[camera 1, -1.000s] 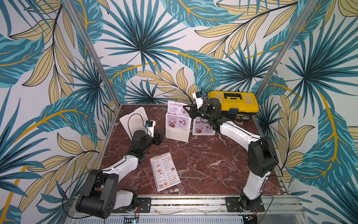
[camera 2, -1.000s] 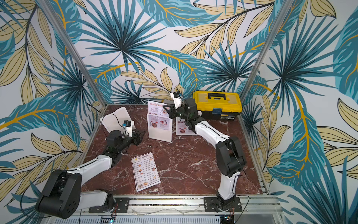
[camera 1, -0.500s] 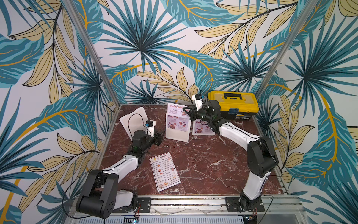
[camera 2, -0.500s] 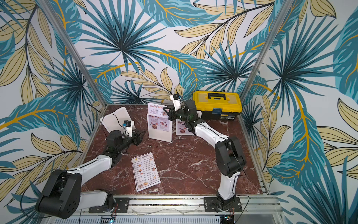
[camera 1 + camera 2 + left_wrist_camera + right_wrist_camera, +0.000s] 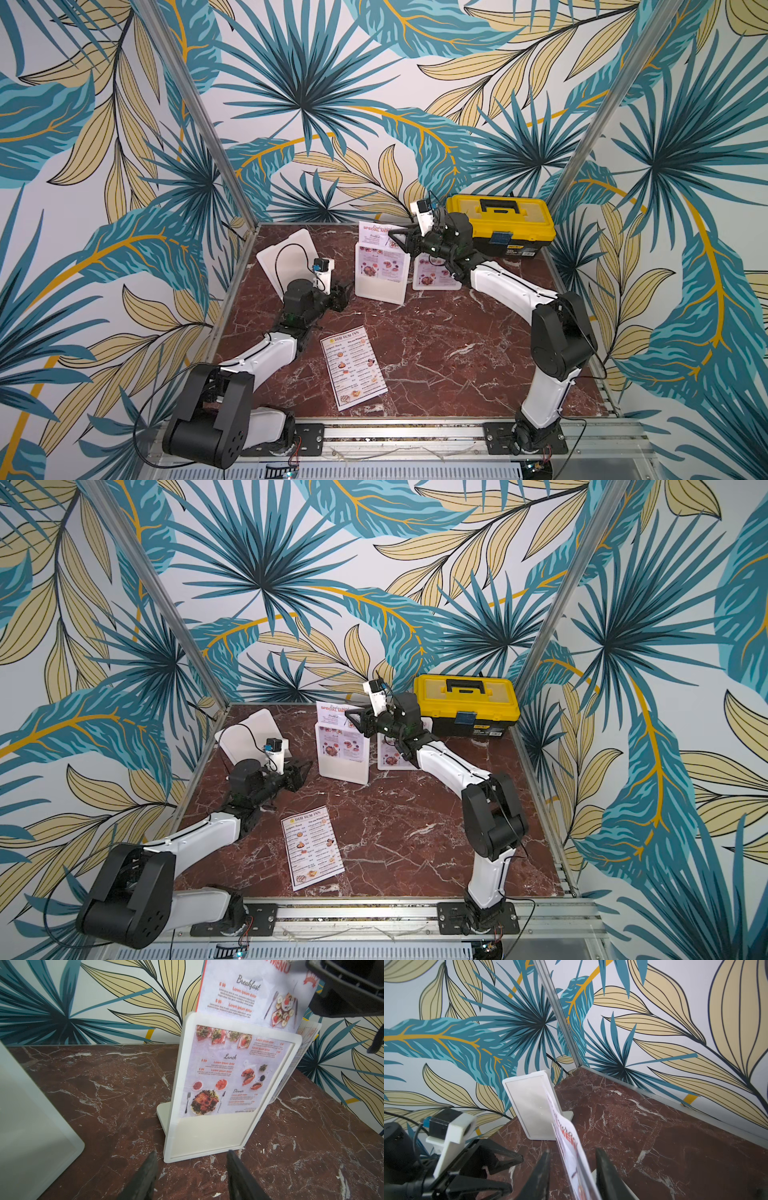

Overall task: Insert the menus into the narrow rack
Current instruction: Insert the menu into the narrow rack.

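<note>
White links (image 5: 507, 286), black joints (image 5: 561, 345), thin cables (image 5: 291, 245); left end effector (image 5: 348, 291), right end effector (image 5: 392, 240) black.

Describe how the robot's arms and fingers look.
The left arm and right arm have white shells and bulky black joints. Each wrist carries a white camera bracket; a black cable loops off the left one. The fingers are black and tapered.

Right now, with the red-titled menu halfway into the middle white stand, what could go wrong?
1. The red-titled SPECIAL MENU paper sheet sits only partway down the middle white plastic stand; the right tool straddles its top edge with jaws parted, so it may curl or jam instead of seating.
2. The left tool is open just short of the stand's base, not bracing it; a downward push could slide or tip the stand.
</note>
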Tool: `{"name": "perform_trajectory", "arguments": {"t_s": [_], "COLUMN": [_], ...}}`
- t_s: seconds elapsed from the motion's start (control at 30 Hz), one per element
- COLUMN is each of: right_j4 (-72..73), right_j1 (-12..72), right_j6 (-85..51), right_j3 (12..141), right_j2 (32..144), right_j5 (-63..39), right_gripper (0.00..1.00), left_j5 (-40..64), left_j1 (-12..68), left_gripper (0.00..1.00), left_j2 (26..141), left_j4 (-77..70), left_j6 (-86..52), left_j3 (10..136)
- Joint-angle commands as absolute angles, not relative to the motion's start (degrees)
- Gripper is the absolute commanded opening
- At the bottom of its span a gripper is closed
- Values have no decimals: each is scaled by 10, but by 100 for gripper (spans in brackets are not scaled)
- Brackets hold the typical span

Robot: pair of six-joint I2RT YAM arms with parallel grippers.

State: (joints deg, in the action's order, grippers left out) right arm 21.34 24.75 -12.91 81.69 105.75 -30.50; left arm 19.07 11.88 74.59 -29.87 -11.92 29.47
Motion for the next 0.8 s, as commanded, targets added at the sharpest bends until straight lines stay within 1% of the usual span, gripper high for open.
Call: {"name": "perform_trajectory", "arguments": {"t_s": [0.0,0.1,0.2,0.4,0.7,0.73,0.77], "right_j4": [202,211,224,229,234,231,227], "right_j1": [249,250,250,250,249,250,249], "right_j6": [-126,-120,-116,-115,-115,-113,-111], "right_j3": [828,814,797,787,780,780,780], "right_j2": [1050,1050,1050,1059,1054,1051,1048], "right_j5": [-313,-317,-321,-309,-308,-305,-302], "right_gripper": [23,15,10,7,7,8,15], "left_j5": [188,188,188,186,187,188,188], "left_j1": [121,122,123,124,125,125,125], "left_gripper": [54,54,54,54,54,54,54], "left_j2": [742,743,744,742,744,744,744], "left_j4": [-313,-313,-313,-313,-313,-313,-313], "left_j6": [-111,-110,-109,-109,-108,-108,-108], "left_j3": [291,292,292,291,292,292,292]}}
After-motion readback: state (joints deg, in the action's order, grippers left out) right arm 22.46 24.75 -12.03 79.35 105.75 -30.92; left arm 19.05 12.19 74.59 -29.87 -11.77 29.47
